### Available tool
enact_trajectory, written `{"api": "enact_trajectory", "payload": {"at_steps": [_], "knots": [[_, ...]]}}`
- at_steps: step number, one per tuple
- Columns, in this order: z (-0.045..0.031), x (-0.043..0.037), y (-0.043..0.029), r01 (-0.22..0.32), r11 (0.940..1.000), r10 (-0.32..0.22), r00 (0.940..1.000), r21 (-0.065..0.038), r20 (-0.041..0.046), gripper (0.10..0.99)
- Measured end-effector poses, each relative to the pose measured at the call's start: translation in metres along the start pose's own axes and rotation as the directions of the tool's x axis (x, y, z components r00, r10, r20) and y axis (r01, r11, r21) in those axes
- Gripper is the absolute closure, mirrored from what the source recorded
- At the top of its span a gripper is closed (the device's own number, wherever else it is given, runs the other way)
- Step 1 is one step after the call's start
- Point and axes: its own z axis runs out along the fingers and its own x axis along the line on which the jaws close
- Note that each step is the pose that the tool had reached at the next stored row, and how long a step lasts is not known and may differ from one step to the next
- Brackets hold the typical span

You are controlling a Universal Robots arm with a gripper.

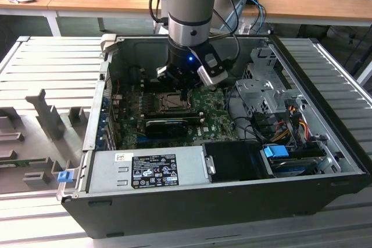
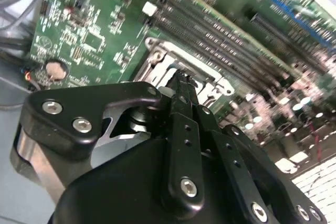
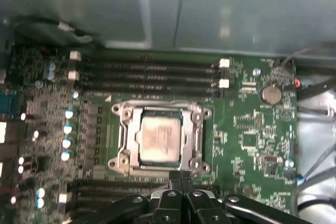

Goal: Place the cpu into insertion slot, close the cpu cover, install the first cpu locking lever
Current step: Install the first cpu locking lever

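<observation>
Dim case interior, wrist views blurry

Exterior view: arm [image 1: 195,4] cut off by the top edge; its wrist hides much of the motherboard [image 1: 215,121] and part of the insertion slot [image 1: 170,101]. Chip inside too small to make out.

Second wrist view: gripper [image 2: 181,85] body blocks most of the cpu cover [image 2: 176,69]; far memory slots [image 2: 294,51] blurred.

First wrist view: gripper [image 3: 180,178] cut by the bottom edge, overlapping the cover's near rim. First locking lever distinguishable beside the cpu [image 3: 159,139].
</observation>
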Motion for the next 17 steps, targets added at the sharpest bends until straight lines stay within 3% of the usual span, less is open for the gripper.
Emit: {"api": "enact_trajectory", "payload": {"at_steps": [2, 4, 7, 9, 12, 17], "knots": [[0.0011, 0.0005, -0.006, 0.0, 1.0, 0.0, 1.0, -0.003, -0.0036, 0.98], [0.0035, 0.0031, -0.0081, 0.002, 0.9999, -0.002, 1.0, -0.013, -0.0037, 0.98], [0.0048, 0.0114, -0.0083, 0.003, 0.9998, -0.003, 1.0, -0.019, -0.0035, 0.98], [0.0051, 0.0215, -0.0095, 0.002, 0.9997, -0.002, 1.0, -0.024, -0.0031, 0.98], [0.0067, 0.0301, -0.0096, 0.002, 0.9997, -0.002, 1.0, -0.024, -0.003, 0.98], [0.0138, 0.0344, -0.0104, -0.004, 0.9996, 0.004, 1.0, -0.029, -0.0024, 0.98]]}}
